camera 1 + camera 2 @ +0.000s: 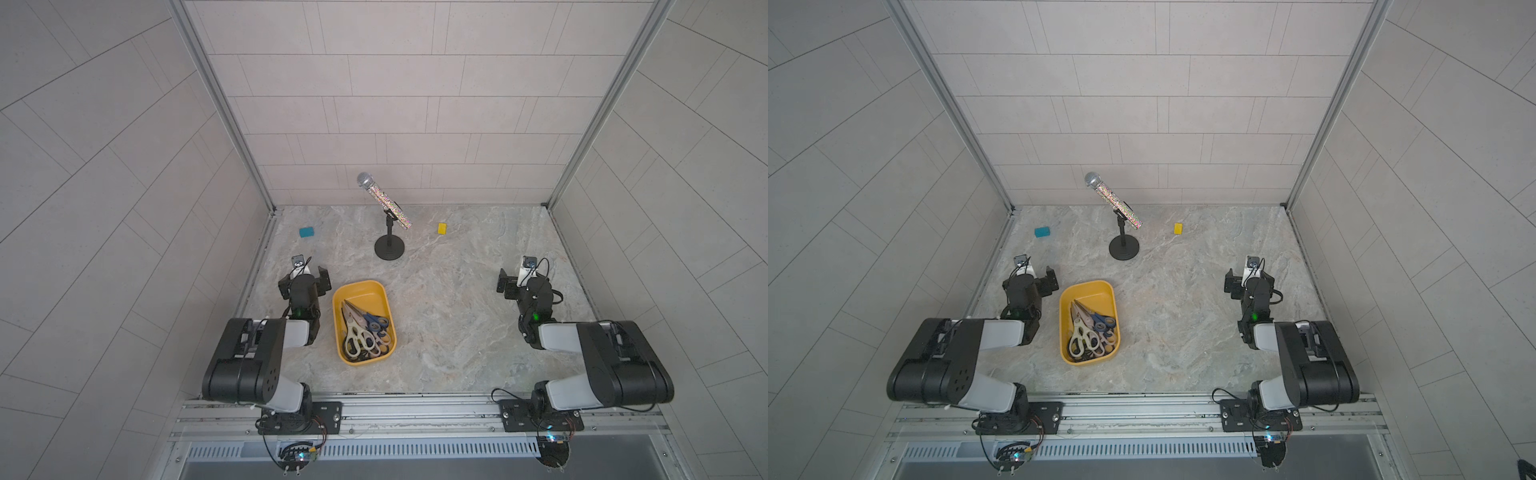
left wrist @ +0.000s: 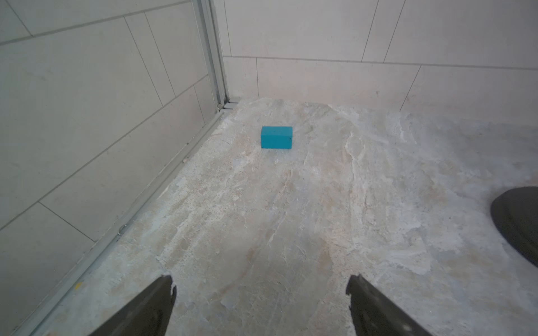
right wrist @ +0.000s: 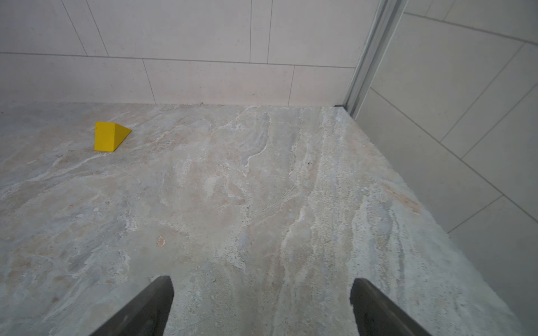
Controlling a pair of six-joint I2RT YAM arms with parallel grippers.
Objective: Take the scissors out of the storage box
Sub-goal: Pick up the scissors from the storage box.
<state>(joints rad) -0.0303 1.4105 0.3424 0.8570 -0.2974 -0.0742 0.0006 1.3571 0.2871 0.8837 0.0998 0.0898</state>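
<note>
Nearest the camera, along the lower edge of both top views, the metal rail [image 1: 415, 409] is being seen with the left arm [image 1: 249, 357] and the right arm [image 1: 615, 361] bolted to it. The left gripper [image 2: 260, 283] is being held released, its jaws spread wide over the bare table [image 1: 457, 332] with nothing between them. The right gripper [image 3: 262, 286] is likewise being held wide and empty. In the top views the left gripper is being shown at centre left, just beside the upper left corner of the storage box [image 1: 360, 294], and the right gripper at centre right, well apart from it. The storage box is being shown below centre, slightly left, resting on the table. The scissors [image 1: 365, 332] are being held inside it, piled in its lower half with handles toward the bottom of the frame. Above it, a glittered microphone [image 1: 384, 199] is being carried tilted on a black stand [image 1: 389, 248], between a blue block [image 1: 306, 232] at left and a yellow block [image 1: 442, 228] at right.
</note>
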